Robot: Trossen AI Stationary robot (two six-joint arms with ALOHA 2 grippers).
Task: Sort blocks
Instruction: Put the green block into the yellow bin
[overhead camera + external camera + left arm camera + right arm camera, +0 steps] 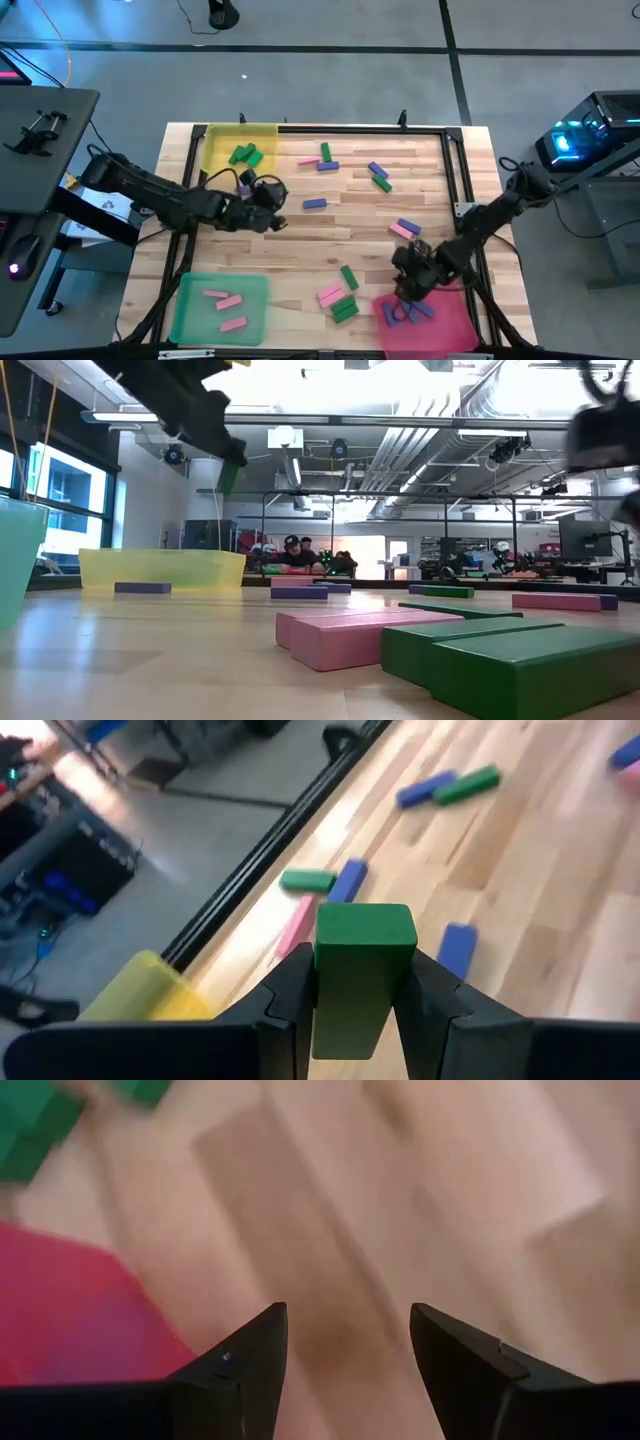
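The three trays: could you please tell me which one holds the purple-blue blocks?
The pink-red tray, at the table's near right corner by the right gripper. The yellow tray holds green blocks, the green tray pink ones.

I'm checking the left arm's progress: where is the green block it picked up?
The green block is clamped in the left gripper, on the table's left side, just inboard of the yellow tray.

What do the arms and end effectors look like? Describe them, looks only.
Both arms are dark, near-black jointed links. The left end effector has two black, angular, flat-faced fingers. The right end effector has two black fingers tapering to pointed tips. No markings can be made out, but black cables loop over the grippers.
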